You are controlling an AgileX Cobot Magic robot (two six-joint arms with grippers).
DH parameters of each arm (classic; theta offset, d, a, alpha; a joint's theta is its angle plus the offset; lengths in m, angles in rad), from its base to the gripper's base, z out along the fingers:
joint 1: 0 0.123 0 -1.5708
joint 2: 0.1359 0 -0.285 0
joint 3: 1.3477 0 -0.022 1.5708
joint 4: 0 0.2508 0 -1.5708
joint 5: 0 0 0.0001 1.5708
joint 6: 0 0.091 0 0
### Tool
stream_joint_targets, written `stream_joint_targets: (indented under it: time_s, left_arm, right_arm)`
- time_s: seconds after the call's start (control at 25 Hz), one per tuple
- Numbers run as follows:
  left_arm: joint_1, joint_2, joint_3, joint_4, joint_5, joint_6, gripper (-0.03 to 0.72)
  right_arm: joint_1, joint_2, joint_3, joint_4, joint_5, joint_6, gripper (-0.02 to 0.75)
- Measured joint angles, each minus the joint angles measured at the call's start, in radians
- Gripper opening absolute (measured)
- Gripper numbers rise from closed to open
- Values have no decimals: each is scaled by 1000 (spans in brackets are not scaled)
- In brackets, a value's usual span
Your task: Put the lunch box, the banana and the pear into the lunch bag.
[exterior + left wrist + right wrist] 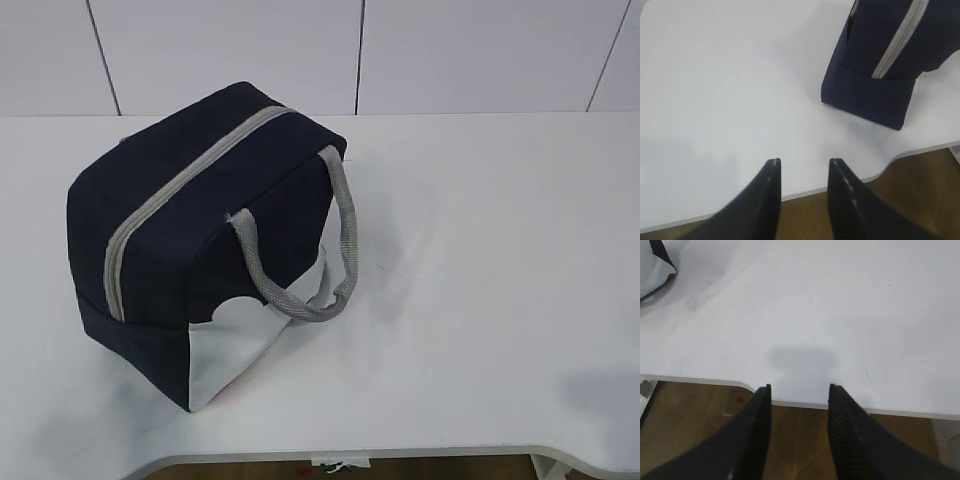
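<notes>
Lunch bag (200, 235): stands on the white counter (480, 300), left of centre in the exterior view; zipper run shut along the top as far as can be seen.
Long axis: the grey zipper (180, 185) runs from the near-left end up to the far-right end of the bag.
Handle: one grey rope handle (330, 240) droops over the right-hand side panel.
Lunch box, banana, pear: not visible in any view; position cannot be told.
Left fingers (804, 170): parted, nothing between them, poised over the counter's near edge; the bag lies ahead and to their right, well apart.
Right fingers (800, 395): parted, empty, over the counter's near edge; only a white corner of the bag (652, 265) shows at far upper left.
Nearer arm: the left, by judgement, since the bag's near end with the zipper's tail fills the upper right of its view.
Coming move: likely opening the zipper; it turns on approaching along the zipper line.
Exterior view only: the whole bag and handle; neither arm appears.
Wrist views only: both pairs of fingers.
</notes>
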Motion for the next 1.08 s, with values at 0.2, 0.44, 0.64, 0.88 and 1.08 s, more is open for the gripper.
stream_joint_targets:
  time_s: [0.2, 0.44, 0.64, 0.88, 1.08]
  left_arm:
    - [0, 0, 0, 0, 0, 0, 243]
    - [0, 0, 0, 0, 0, 0, 243]
    - [0, 0, 0, 0, 0, 0, 243]
    - [0, 0, 0, 0, 0, 0, 243]
    - [0, 0, 0, 0, 0, 0, 243]
  right_arm:
    - [0, 0, 0, 0, 0, 0, 283]
    - [0, 0, 0, 0, 0, 0, 283]
    - [0, 0, 0, 0, 0, 0, 283]
    - [0, 0, 0, 0, 0, 1, 283]
    - [0, 0, 0, 0, 0, 1, 283]
